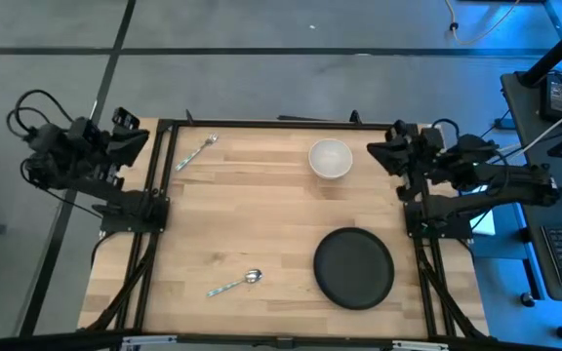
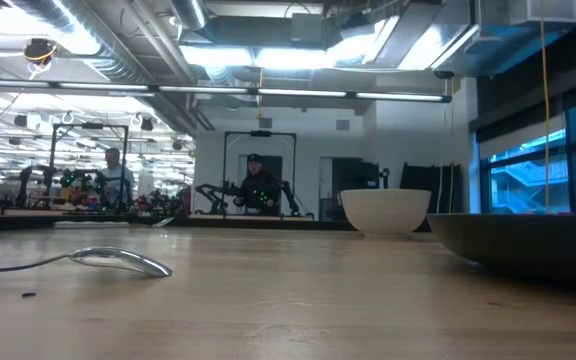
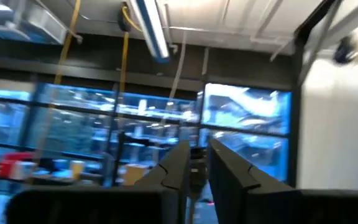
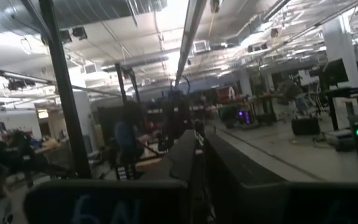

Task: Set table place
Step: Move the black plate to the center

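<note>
The desk (image 1: 261,224) fills the middle of the high view, and the dishes lie scattered on it, not yet arranged as a place setting. A black plate (image 1: 354,267) sits at the lower right of the desk, a white bowl (image 1: 330,158) at the upper right, well apart from the plate. One spoon (image 1: 235,284) lies at the lower centre, left of the plate, and a fork lies at the upper left. Both arms are raised high at the sides of the desk, probably so that the work area is free. The left claw (image 3: 195,163) shows a narrow gap between its fingers and grips nothing; the right claw (image 4: 197,149) is closed and empty.
</note>
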Robot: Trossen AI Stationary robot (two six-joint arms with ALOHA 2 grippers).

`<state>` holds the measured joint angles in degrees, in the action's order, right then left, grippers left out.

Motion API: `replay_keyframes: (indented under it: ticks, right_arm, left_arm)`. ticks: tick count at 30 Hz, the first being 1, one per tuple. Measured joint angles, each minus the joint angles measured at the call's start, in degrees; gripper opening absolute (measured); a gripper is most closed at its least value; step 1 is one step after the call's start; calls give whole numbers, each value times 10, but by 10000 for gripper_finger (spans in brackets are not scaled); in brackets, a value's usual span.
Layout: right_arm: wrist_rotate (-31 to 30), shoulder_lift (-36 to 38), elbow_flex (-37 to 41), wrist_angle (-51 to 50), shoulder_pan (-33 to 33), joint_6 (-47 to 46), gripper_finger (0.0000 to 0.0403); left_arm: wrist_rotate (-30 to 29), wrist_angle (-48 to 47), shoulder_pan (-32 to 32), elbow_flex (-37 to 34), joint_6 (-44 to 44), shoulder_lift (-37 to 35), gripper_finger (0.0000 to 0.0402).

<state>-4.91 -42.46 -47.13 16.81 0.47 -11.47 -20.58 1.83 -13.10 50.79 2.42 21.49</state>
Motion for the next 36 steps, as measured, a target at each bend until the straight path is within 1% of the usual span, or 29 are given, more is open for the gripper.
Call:
replay_keyframes:
  ticks: [3,5,7,11,15,22,28,30,36]
  right_arm:
    - [0,-19,0,-3,0,0,36]
    - [0,-34,0,-12,0,1,36]
    - [0,-50,0,-14,0,2,36]
    - [-14,-82,0,-11,0,18,36]
    - [-15,-98,0,-7,-2,29,36]
    - [-11,-101,0,19,-7,-21,36]
    - [-15,-104,0,32,-10,1,36]
    - [-27,-107,0,31,-14,-4,36]
    - [-30,-120,0,27,-14,-14,36]
  left_arm:
    - [-33,1,0,12,26,17,70]
    - [-53,0,0,13,26,21,76]
    - [-61,0,0,13,23,22,78]
    - [-61,3,0,13,21,21,75]
    - [-60,3,0,13,8,21,74]
    - [-60,3,0,13,8,21,74]
    - [-59,3,0,13,12,21,73]
    - [-59,3,0,13,20,21,73]
    - [-59,1,0,13,38,21,73]
